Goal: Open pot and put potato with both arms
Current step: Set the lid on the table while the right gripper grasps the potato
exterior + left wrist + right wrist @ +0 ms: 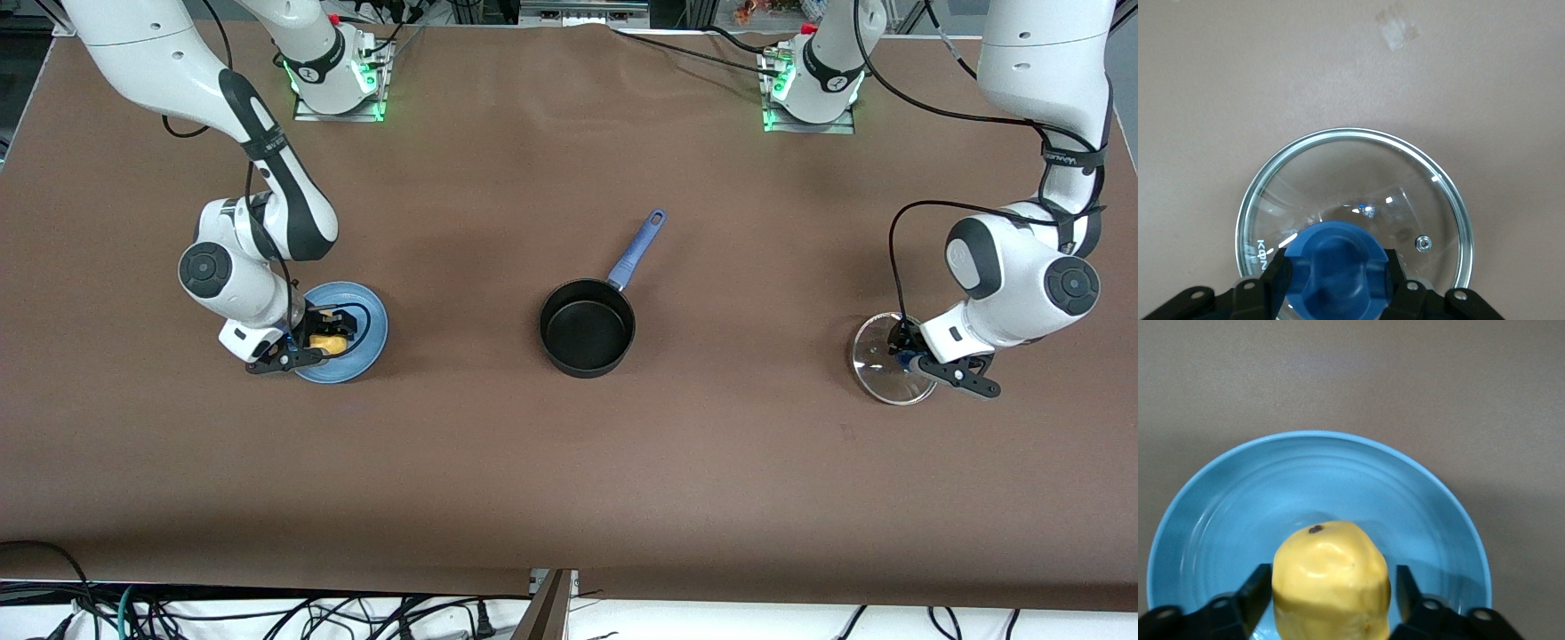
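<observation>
The black pot [587,331] stands open in the middle of the table, its blue handle [637,248] pointing toward the arms' bases. Its glass lid [878,366] lies flat on the table at the left arm's end. My left gripper [902,356] is shut on the lid's blue knob [1335,270], and the steel rim [1358,132] rests on the cloth. The yellow potato [328,343] sits on a blue plate [366,324] at the right arm's end. My right gripper [1333,590] is open and low over the plate, with a finger [1258,595] on each side of the potato [1331,573] and a thin gap on one side.
Brown cloth covers the whole table [569,480]. A wide bare stretch lies between the plate and the pot, and between the pot and the lid. Cables hang along the table's near edge.
</observation>
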Motion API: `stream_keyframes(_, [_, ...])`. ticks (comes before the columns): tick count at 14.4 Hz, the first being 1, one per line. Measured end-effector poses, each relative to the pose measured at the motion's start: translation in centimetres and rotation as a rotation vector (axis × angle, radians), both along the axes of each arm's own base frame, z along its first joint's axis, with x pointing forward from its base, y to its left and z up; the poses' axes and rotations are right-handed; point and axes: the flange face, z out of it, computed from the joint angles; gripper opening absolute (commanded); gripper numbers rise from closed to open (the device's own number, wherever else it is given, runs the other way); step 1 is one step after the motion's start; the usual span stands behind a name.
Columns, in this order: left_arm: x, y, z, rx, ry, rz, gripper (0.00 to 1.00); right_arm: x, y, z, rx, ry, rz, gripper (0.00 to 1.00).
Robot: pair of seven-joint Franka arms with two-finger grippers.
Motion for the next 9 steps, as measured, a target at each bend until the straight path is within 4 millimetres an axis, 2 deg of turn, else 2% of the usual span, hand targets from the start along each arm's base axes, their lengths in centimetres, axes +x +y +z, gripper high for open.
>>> stream_keyframes(2, [-0.1,0.0,-0.4,-0.014,0.002,0.018,1.00,0.1,0.0,0.7,-0.002,0.012,0.001,0.20])
stream_keyframes(4, [0.3,-0.3,0.5,-0.035,0.020,0.029,1.00,0.6,0.1,2.4,-0.006,0.036,0.003,0.20])
stream_keyframes(6, [1.5,-1.3,3.2,-0.072,0.064,0.072,1.00,1.7,1.2,5.7,-0.009,0.065,0.005,0.21])
stream_keyframes(7, [2.1,-2.0,5.2,-0.092,0.086,0.102,1.00,2.4,2.3,7.8,-0.012,0.079,-0.010,0.21])
stream_keyframes(9, [3.4,-3.6,10.2,-0.108,0.127,0.157,1.00,3.4,6.4,12.3,-0.023,0.101,-0.068,0.21])
